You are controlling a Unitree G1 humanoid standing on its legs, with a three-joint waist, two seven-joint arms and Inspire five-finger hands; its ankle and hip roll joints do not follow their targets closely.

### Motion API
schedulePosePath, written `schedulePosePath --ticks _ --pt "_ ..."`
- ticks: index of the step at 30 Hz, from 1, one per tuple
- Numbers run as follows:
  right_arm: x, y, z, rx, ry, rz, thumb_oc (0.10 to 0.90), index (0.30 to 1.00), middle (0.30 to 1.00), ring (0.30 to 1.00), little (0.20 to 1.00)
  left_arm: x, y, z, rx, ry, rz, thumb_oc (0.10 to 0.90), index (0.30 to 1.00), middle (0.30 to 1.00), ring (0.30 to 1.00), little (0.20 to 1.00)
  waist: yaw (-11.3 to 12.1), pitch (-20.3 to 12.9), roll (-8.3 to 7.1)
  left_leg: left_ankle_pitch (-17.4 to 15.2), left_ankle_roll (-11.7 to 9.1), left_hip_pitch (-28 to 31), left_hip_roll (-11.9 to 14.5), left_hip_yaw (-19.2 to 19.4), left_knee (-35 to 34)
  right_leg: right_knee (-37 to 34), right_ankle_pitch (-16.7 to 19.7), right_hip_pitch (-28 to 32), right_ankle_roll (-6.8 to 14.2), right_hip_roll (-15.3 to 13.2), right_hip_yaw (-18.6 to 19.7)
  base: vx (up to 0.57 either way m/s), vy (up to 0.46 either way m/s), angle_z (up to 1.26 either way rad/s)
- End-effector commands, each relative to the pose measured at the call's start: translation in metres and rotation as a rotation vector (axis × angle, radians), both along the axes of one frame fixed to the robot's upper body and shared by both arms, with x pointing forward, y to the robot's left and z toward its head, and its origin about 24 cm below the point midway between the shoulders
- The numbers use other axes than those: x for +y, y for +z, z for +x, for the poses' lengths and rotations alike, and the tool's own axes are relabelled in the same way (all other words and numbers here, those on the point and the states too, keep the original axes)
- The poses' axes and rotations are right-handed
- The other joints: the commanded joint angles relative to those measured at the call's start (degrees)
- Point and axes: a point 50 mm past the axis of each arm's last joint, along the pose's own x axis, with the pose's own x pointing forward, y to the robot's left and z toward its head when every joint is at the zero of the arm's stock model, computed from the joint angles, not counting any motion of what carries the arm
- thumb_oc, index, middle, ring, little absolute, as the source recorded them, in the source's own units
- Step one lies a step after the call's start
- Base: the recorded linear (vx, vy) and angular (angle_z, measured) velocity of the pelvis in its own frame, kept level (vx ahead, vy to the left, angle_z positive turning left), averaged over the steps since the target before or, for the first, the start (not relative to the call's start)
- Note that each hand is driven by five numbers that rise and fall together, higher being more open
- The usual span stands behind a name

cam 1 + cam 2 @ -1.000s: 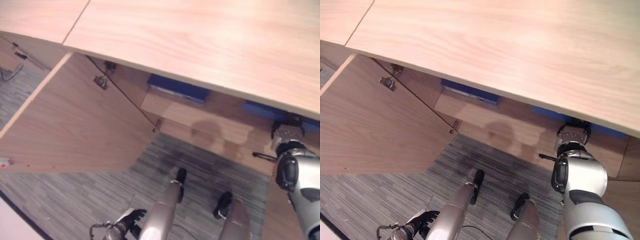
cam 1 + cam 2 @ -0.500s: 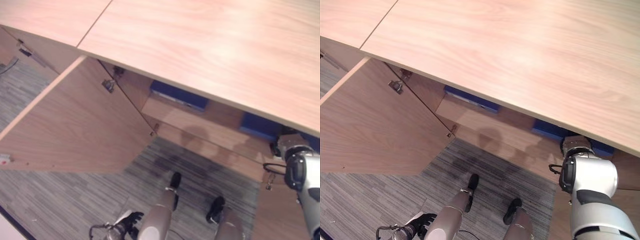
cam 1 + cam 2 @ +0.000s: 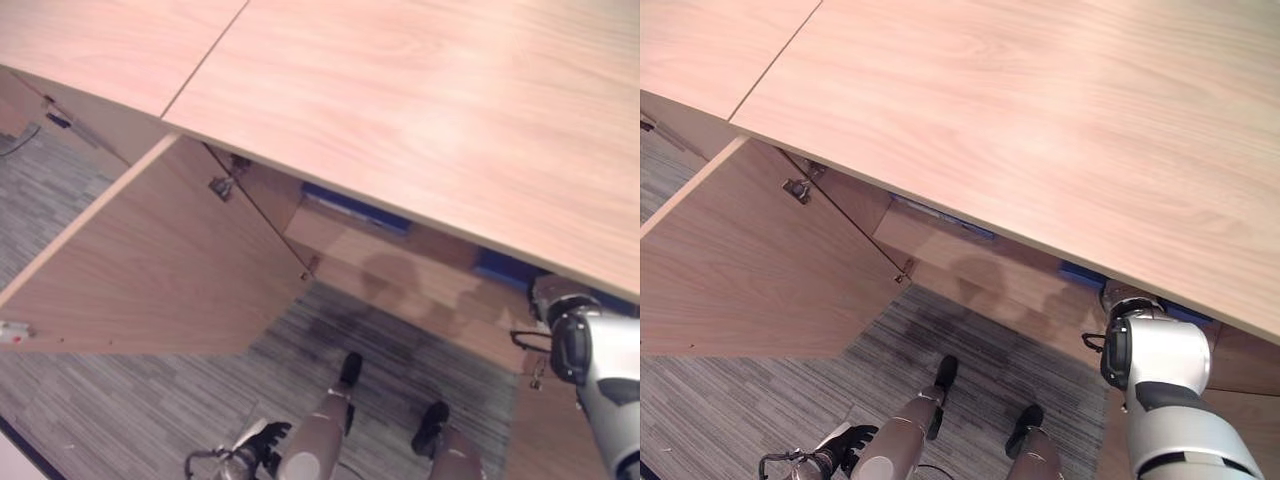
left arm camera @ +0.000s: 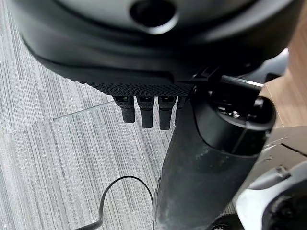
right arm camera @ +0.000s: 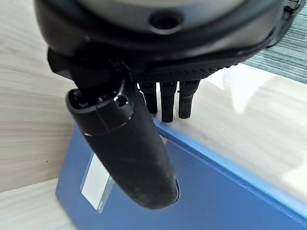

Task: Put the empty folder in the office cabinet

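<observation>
In the right wrist view a blue folder (image 5: 216, 201) with a white label lies on the light wood shelf inside the cabinet. My right hand (image 5: 129, 153) is over it, thumb stretched across its face and straight fingers (image 5: 167, 103) at its far edge, so it is open. From the head, my right arm goes in under the cabinet top (image 3: 430, 100) beside a strip of blue folder (image 3: 505, 268). My left hand (image 3: 250, 455) hangs low over the carpet, fingers (image 4: 144, 112) relaxed and holding nothing.
The cabinet door (image 3: 150, 270) stands swung wide open on the left, over grey striped carpet (image 3: 120, 410). A second blue folder (image 3: 355, 200) lies further left on the shelf (image 3: 400, 270). Another wooden panel (image 3: 555, 430) is at the lower right.
The whole view has shifted, so the camera moved and the top hides more of the shelf. My right arm stays reaching into the cabinet. The left hand keeps hanging low.
</observation>
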Motion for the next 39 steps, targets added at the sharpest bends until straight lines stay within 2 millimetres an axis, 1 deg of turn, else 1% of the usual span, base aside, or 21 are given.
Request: schedulePosePath --ticks 1,7,10,12,13,14,16,17,18,19,20,22,25,30,31,32,33,34,35,37,39 --pt "-0.006 0.010 0.006 -0.096 0.015 -0.030 0.800 0.900 0.900 0.900 0.900 0.001 -0.002 -0.002 0.014 0.032 0.008 0.800 0.900 0.900 0.900 0.900 1.33 0.07 1.20 -6.93 -6.03 3.26 6.24 -3.66 -3.34 -6.90 -2.20 7.14 4.95 -0.16 0.81 0.04 0.015 -0.01" --pt "0.003 0.013 0.014 -0.145 0.058 -0.032 0.800 0.900 0.900 0.900 0.900 0.003 -0.002 -0.003 0.017 0.045 -0.001 0.800 0.900 0.900 0.900 0.900 1.61 -0.53 1.13 -5.32 -6.07 5.10 7.03 -3.27 -7.44 -8.89 -0.80 7.32 5.40 0.21 0.83 0.01 0.019 -0.06" --pt "0.005 0.044 0.030 -0.196 0.145 -0.155 0.800 0.900 0.900 0.900 0.900 0.005 -0.001 -0.002 0.002 0.084 -0.008 0.800 0.900 0.900 0.900 0.900 1.76 -0.58 1.06 -4.22 -6.22 6.10 7.41 -2.99 -9.57 -9.49 -0.15 7.06 5.62 0.32 1.22 0.01 0.018 -0.06" --pt "-0.003 0.069 0.034 -0.232 0.158 -0.223 0.800 0.900 0.900 0.900 0.900 0.008 -0.002 -0.004 0.007 0.094 -0.002 0.800 0.900 0.900 0.900 0.900 1.80 -0.67 1.01 -3.63 -6.41 6.54 7.66 -2.97 -10.86 -9.79 0.00 6.96 5.67 0.45 1.30 0.00 0.004 -0.02" --pt "-0.014 0.091 0.035 -0.255 0.159 -0.296 0.800 0.900 0.900 0.900 0.900 0.011 -0.003 -0.008 0.019 0.094 0.007 0.800 0.900 0.900 0.900 0.900 1.69 -0.73 0.99 -3.02 -6.54 6.96 7.90 -2.93 -11.84 -10.17 0.30 6.89 5.71 0.59 1.34 0.00 0.000 0.00" --pt "-0.014 0.091 0.035 -0.255 0.159 -0.298 0.800 0.900 0.900 0.900 0.900 0.010 -0.003 -0.008 0.018 0.094 0.006 0.800 0.900 0.900 0.900 0.900 1.69 -0.71 1.07 -3.00 -6.54 6.95 7.91 -2.92 -11.86 -10.21 0.33 6.89 5.71 0.61 1.35 0.00 0.000 0.00" --pt "-0.023 0.111 0.035 -0.267 0.162 -0.364 0.800 0.900 0.900 0.900 0.900 0.012 -0.004 -0.011 0.029 0.092 0.015 0.800 0.900 0.900 0.900 0.900 1.62 -0.84 0.99 -2.90 -6.67 6.93 7.99 -2.92 -12.04 -10.51 0.54 6.88 5.70 0.68 1.26 0.03 0.009 -0.01" --pt "-0.013 0.069 0.032 -0.069 0.448 -0.337 0.800 0.900 0.900 0.900 0.900 0.011 0.017 0.048 -0.047 -0.030 0.065 0.800 0.900 0.900 0.900 0.900 0.63 -1.91 0.97 -3.12 -7.02 7.22 8.04 -2.56 -12.13 -10.91 0.22 7.37 5.90 0.71 1.16 0.05 0.062 -0.03" --pt "-0.034 0.107 0.029 -0.265 0.225 -0.464 0.800 0.900 0.900 0.900 0.900 0.015 0.004 0.013 -0.004 0.088 0.019 0.800 0.900 0.900 0.900 0.900 -0.84 -1.28 0.59 -3.03 -6.72 7.43 8.04 -2.15 -12.19 -10.42 0.69 6.87 5.88 0.68 1.69 0.05 0.060 0.16" --pt "-0.012 0.121 0.044 -0.338 0.260 -0.515 0.800 0.900 0.900 0.900 0.900 0.019 -0.001 -0.002 0.073 0.056 0.013 0.800 0.900 0.900 0.900 0.900 -0.26 -1.47 0.53 -3.09 -6.80 7.35 8.27 -1.92 -12.24 -10.94 0.94 6.85 5.80 0.75 1.85 -0.01 0.046 -0.20" --pt "-0.017 0.136 0.043 -0.362 0.180 -0.458 0.800 0.900 0.900 0.900 0.900 0.020 0.000 -0.002 0.027 0.113 0.028 0.800 0.900 0.900 0.900 0.900 0.37 -1.65 0.73 -2.87 -6.79 7.22 8.21 -2.31 -12.31 -10.67 1.08 6.64 5.81 0.77 1.69 -0.01 -0.005 -0.35" --pt "-0.022 0.160 0.042 -0.367 0.186 -0.522 0.800 0.900 0.900 0.900 0.900 0.020 -0.002 -0.009 0.024 0.140 0.028 0.800 0.900 0.900 0.900 0.900 0.50 -1.04 0.67 -2.77 -6.90 7.09 8.13 -2.62 -12.36 -10.51 1.09 6.34 5.81 0.87 1.71 -0.02 -0.005 -0.30" --pt "-0.013 0.168 0.047 -0.373 0.229 -0.581 0.800 0.900 0.900 0.900 0.900 0.018 -0.003 -0.011 0.026 0.163 0.016 0.800 0.900 0.900 0.900 0.900 0.17 -0.45 0.53 -2.63 -6.96 7.10 8.24 -2.51 -12.38 -10.67 1.24 6.36 5.82 0.98 1.88 0.00 0.006 0.09" --pt "0.007 0.158 0.057 -0.353 0.305 -0.599 0.800 0.900 0.900 0.900 0.900 0.017 -0.002 -0.003 0.009 0.205 -0.004 0.800 0.900 0.900 0.900 0.900 -0.67 -0.10 0.34 -2.60 -6.93 7.22 8.45 -2.12 -12.39 -10.75 1.50 6.19 5.79 1.12 2.34 0.00 0.016 -0.02" --pt "0.014 0.149 0.059 -0.339 0.330 -0.581 0.800 0.900 0.900 0.900 0.900 0.014 -0.002 -0.002 0.009 0.212 -0.015 0.800 0.900 0.900 0.900 0.900 -0.93 -0.03 0.36 -2.62 -6.81 7.26 8.52 -2.06 -12.36 -10.89 1.66 6.22 5.76 1.23 2.45 0.07 0.013 -0.02" --pt "0.030 0.089 0.059 -0.101 0.603 -0.486 0.800 0.900 0.900 0.900 0.900 0.006 0.017 0.052 -0.041 0.049 0.010 0.800 0.900 0.900 0.900 0.900 -1.61 -1.58 0.35 -2.95 -7.12 7.70 8.60 -1.88 -12.43 -11.27 1.21 7.08 5.99 1.14 2.21 0.08 0.049 -0.01" --pt "0.011 0.098 0.052 -0.251 0.416 -0.496 0.800 0.900 0.900 0.900 0.900 0.010 0.008 0.029 -0.035 0.179 -0.036 0.800 0.900 0.900 0.900 0.900 -2.60 -0.47 0.10 -2.99 -6.83 7.85 8.61 -1.81 -12.35 -10.96 1.36 6.84 5.91 1.19 2.42 0.08 0.035 0.14" --pt "0.013 0.091 0.051 -0.242 0.413 -0.490 0.800 0.900 0.900 0.900 0.900 0.011 0.006 0.023 -0.025 0.181 -0.033 0.800 0.900 0.900 0.900 0.900 -2.67 -1.04 -0.07 -3.03 -6.81 8.00 8.55 -1.79 -12.38 -10.82 1.23 6.93 5.93 1.10 2.44 0.00 0.029 0.12" --pt "0.042 0.094 0.062 -0.306 0.415 -0.476 0.800 0.900 0.900 0.900 0.900 0.012 0.005 0.018 -0.029 0.174 -0.022 0.800 0.900 0.900 0.900 0.900 -1.72 -1.11 0.19 -3.08 -6.75 8.12 8.76 -1.82 -12.34 -11.04 1.46 7.22 5.77 1.17 2.47 -0.01 -0.007 -0.04" --pt "0.037 0.097 0.061 -0.330 0.351 -0.422 0.800 0.900 0.900 0.900 0.900 0.010 0.002 0.010 -0.020 0.213 -0.029 0.800 0.900 0.900 0.900 0.900 -1.87 -0.81 -0.27 -3.15 -6.62 8.21 8.80 -1.92 -12.29 -10.85 1.56 7.16 5.79 1.20 2.47 -0.03 -0.016 -0.29" --pt "0.045 0.090 0.062 -0.329 0.368 -0.402 0.800 0.900 0.900 0.900 0.900 0.006 0.000 0.008 -0.012 0.231 -0.041 0.800 0.900 0.900 0.900 0.900 -1.93 -0.68 -0.35 -2.65 -6.40 8.07 8.86 -2.05 -12.36 -11.26 2.36 7.14 5.83 1.31 2.55 -0.04 0.014 -0.07"
